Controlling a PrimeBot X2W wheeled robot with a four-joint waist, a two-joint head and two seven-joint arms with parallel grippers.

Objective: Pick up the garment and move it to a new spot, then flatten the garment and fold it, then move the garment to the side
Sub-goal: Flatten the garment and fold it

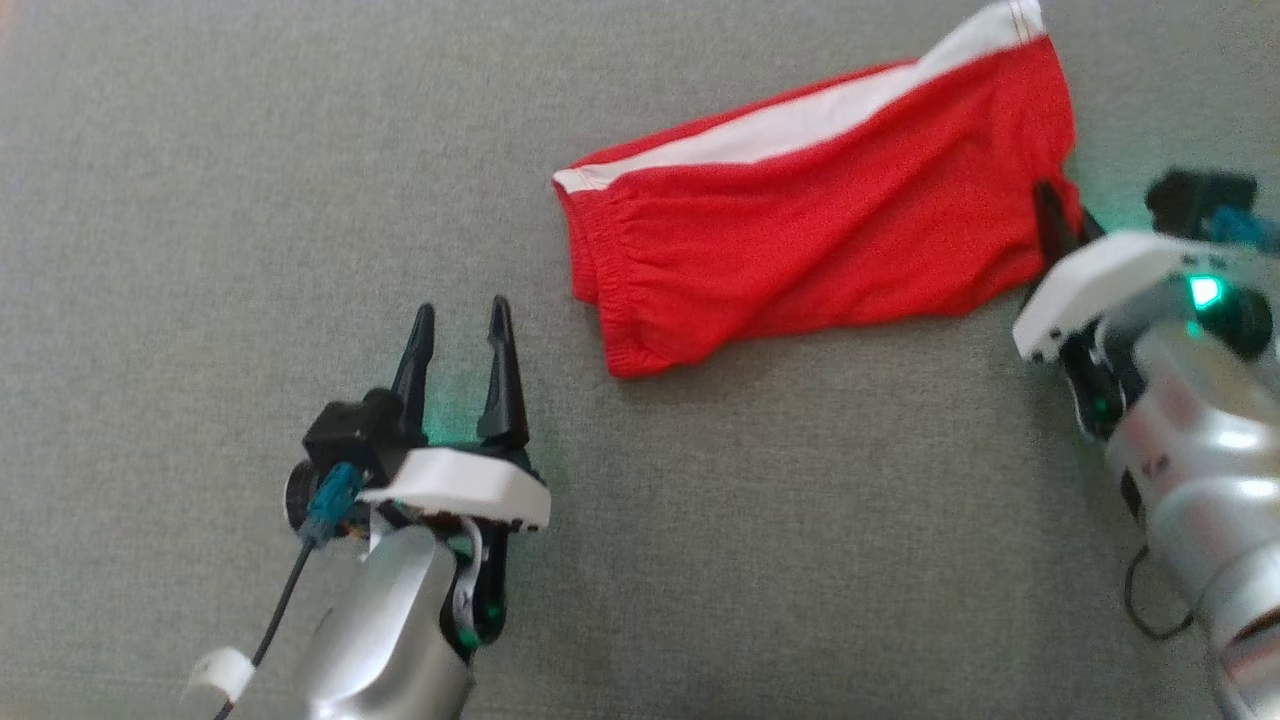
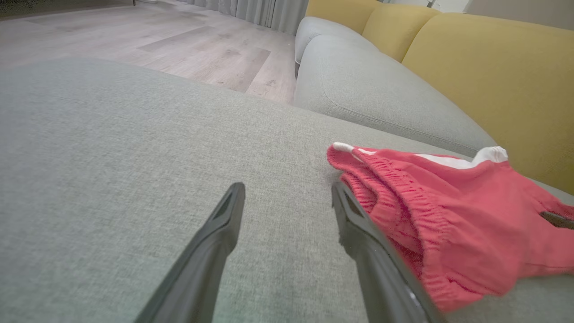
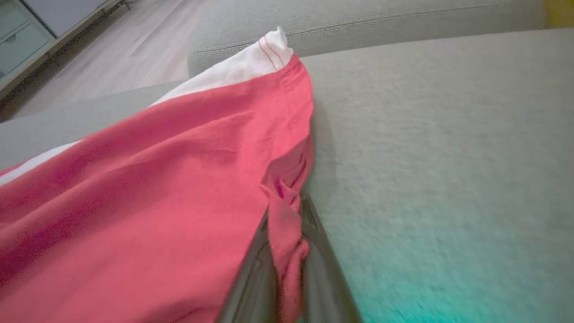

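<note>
Grey cushion [image 1: 200, 150]; red shorts [image 1: 820, 230] atop

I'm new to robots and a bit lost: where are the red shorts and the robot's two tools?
red shorts [image 1: 820, 220], head view, middle of the red cloth.
left tool [image 1: 462, 306], head view, midway between its open fingertips.
right tool [image 3: 287, 206], right wrist view, between fingertips pinching the shorts' edge.

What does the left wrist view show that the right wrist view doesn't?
Left wrist view: the left gripper open over the grey cushion, the elastic waistband of the garment, yellow backrests. Right wrist view: the right gripper shut on a fold at the garment's hem, a cabinet. Both: the garment's white stripe, the cushion, wood floor.
</note>
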